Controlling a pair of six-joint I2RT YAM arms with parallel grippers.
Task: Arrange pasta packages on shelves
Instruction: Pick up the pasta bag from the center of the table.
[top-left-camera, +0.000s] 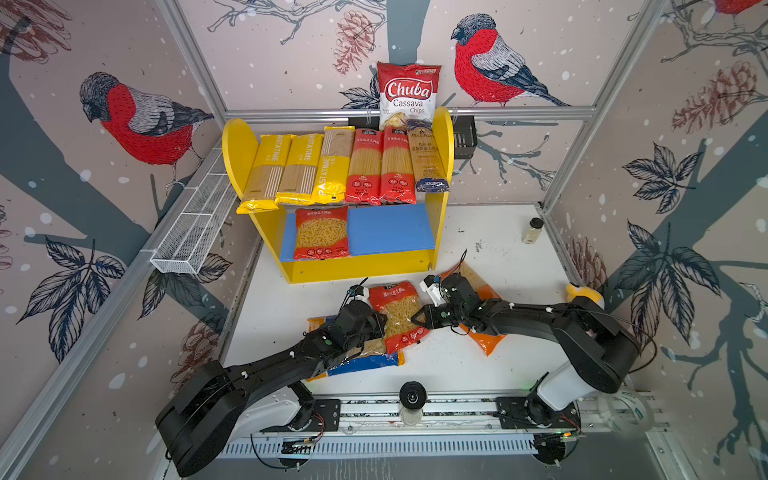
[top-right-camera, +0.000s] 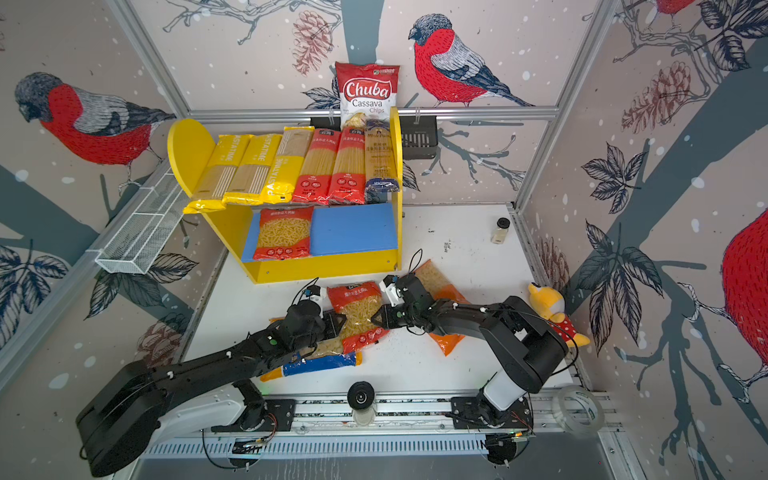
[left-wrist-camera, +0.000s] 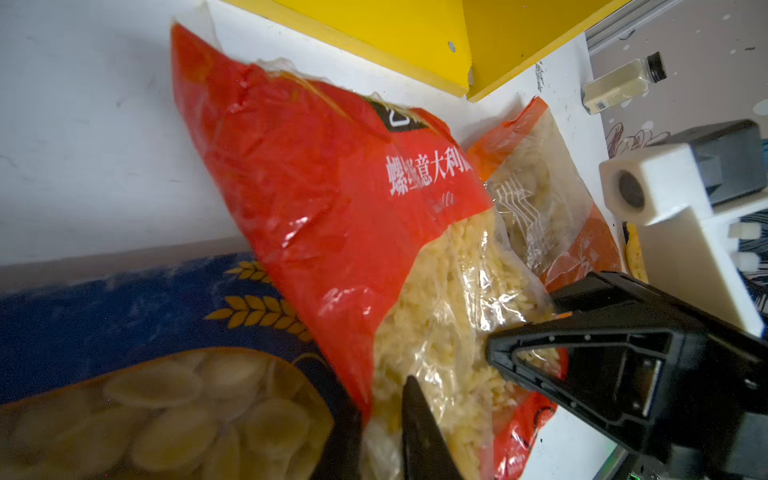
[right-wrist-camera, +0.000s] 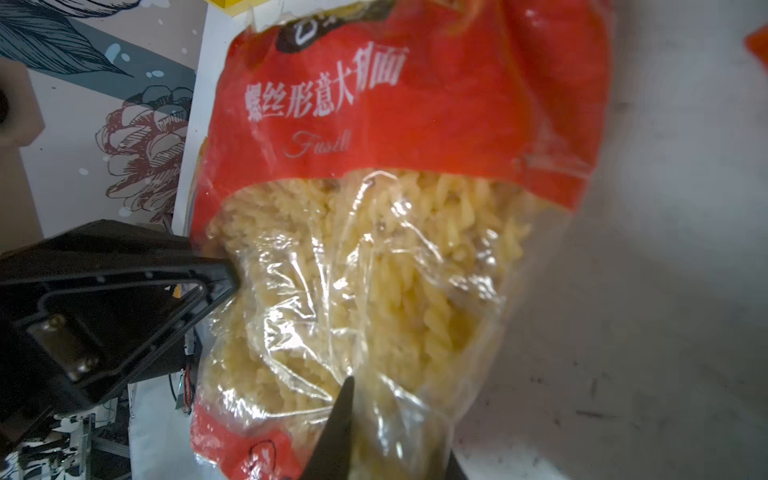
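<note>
Left gripper (top-left-camera: 381, 323) and right gripper (top-left-camera: 417, 318) clamp one red plastic fusilli bag (top-left-camera: 397, 305) between them. Seven packs (top-left-camera: 362, 166) line the yellow wooden shelves (top-left-camera: 239, 145); three await shelving.

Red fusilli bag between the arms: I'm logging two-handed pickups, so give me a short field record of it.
Item: red plastic fusilli bag with clear window
Left hand: closed on its left edge
Right hand: closed on its right edge
Overlaps: blue-and-yellow plastic pasta bag
Beside it: orange plastic pasta bag
Blue lower shelf board: one matching red bag
</note>
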